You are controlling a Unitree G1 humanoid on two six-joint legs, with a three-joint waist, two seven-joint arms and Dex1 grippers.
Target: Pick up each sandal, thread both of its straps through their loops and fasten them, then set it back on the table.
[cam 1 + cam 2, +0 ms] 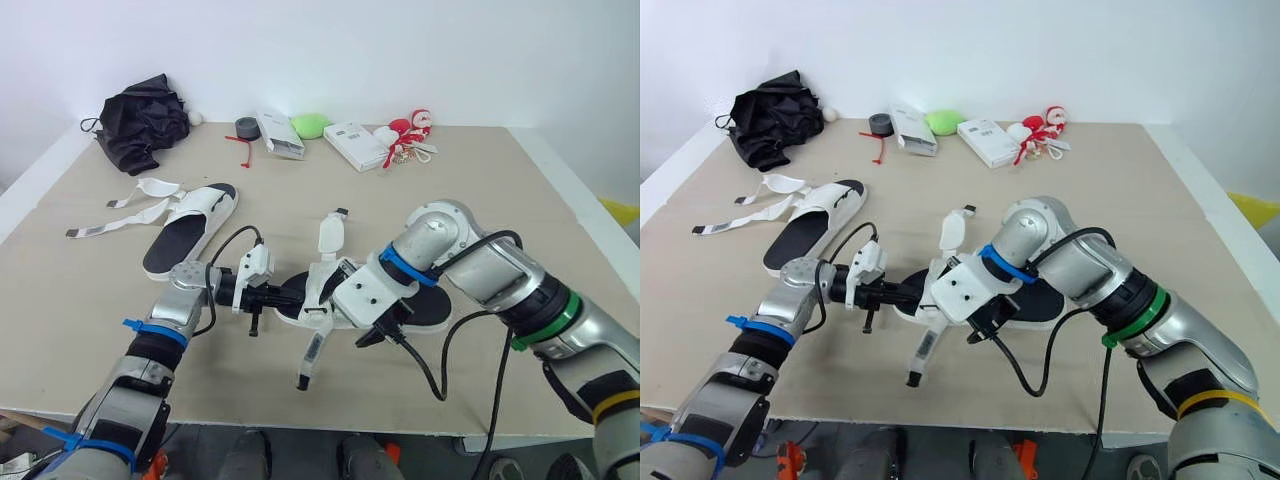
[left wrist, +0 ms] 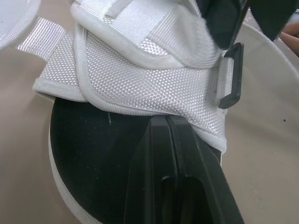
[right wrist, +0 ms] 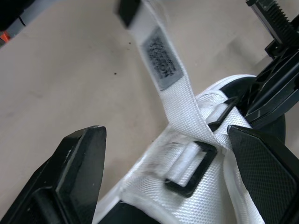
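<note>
Near sandal [image 1: 430, 312] back from near edge of bench [image 1: 500, 200], mid-task: strap [image 3: 180, 100] beside loop [image 3: 202, 173], unfastened; second strap [image 1: 331, 235] loose. Right claw [image 3: 166, 144] wide astride loop; left claw [image 1: 298, 297] closed at upper's edge. Far-left sandal [image 1: 190, 235] still to do.

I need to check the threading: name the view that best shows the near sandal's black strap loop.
Right wrist view: the loop lies face-on with the strap beside it. The left wrist view shows a loop edge-on; in the eye views it is too small to tell.

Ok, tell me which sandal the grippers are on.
The near sandal, between the left gripper and the open right gripper. The other sandal lies untouched farther left, straps splayed.
</note>
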